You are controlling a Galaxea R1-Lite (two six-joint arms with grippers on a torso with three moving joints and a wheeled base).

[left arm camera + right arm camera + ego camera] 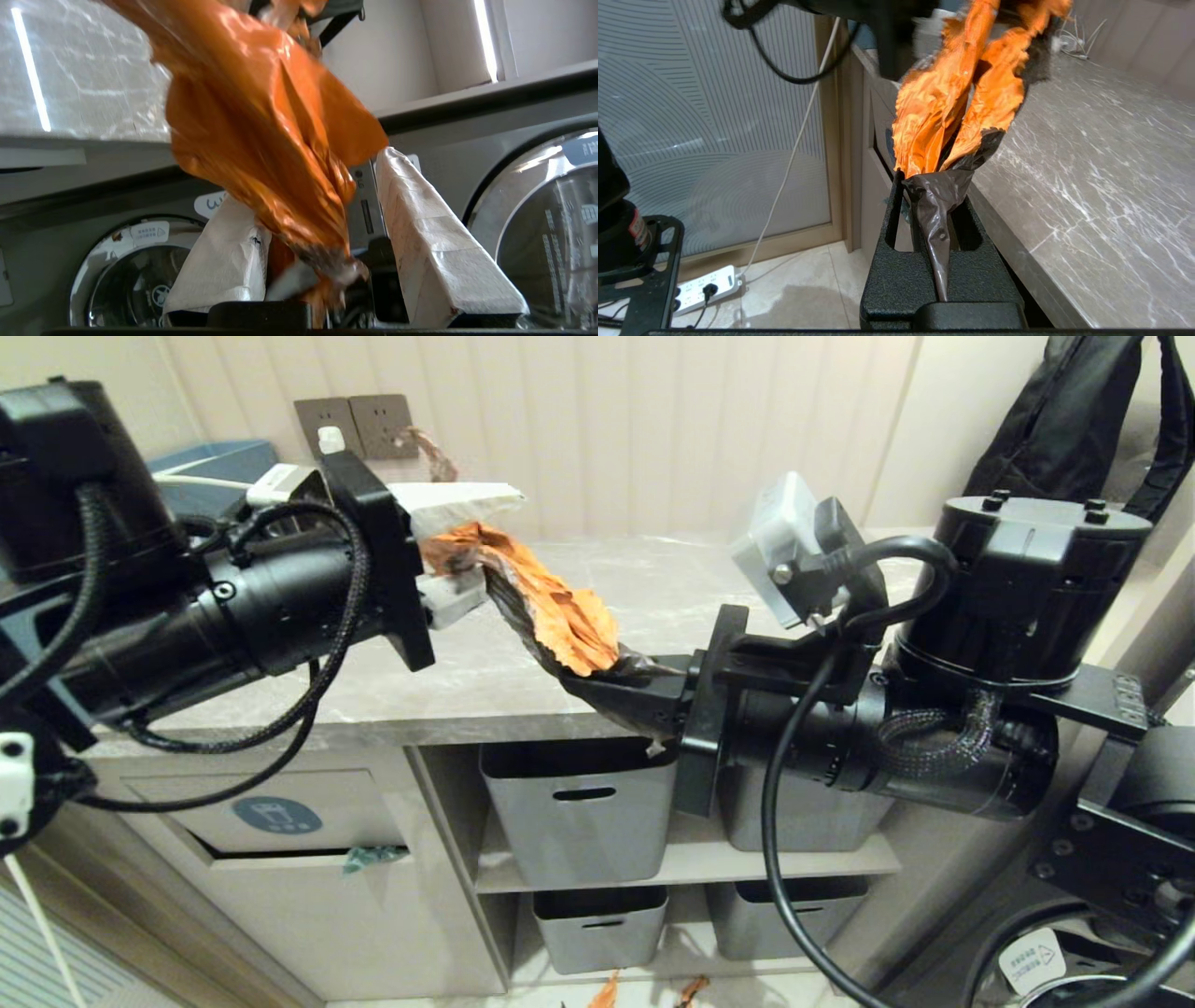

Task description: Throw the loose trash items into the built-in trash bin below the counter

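One loose trash item (560, 607), a crumpled orange papery wrapper with a dark shiny plastic end, hangs stretched between my two grippers just above the counter (672, 588). My left gripper (495, 543), with white-wrapped fingers, is shut on its orange end (271, 140). My right gripper (607, 686) is shut on the dark plastic end (938, 205) near the counter's front edge. The built-in trash bin (271, 817), a beige flap with a blue oval icon, sits below the counter at the left. Small orange shreds (607, 994) lie on the floor.
A teal scrap (373, 857) sticks out at the flap's lower edge. Grey tubs (579, 821) fill the open shelves under the counter. A black backpack (1074, 420) hangs at the back right. A white power strip (705, 287) lies on the floor.
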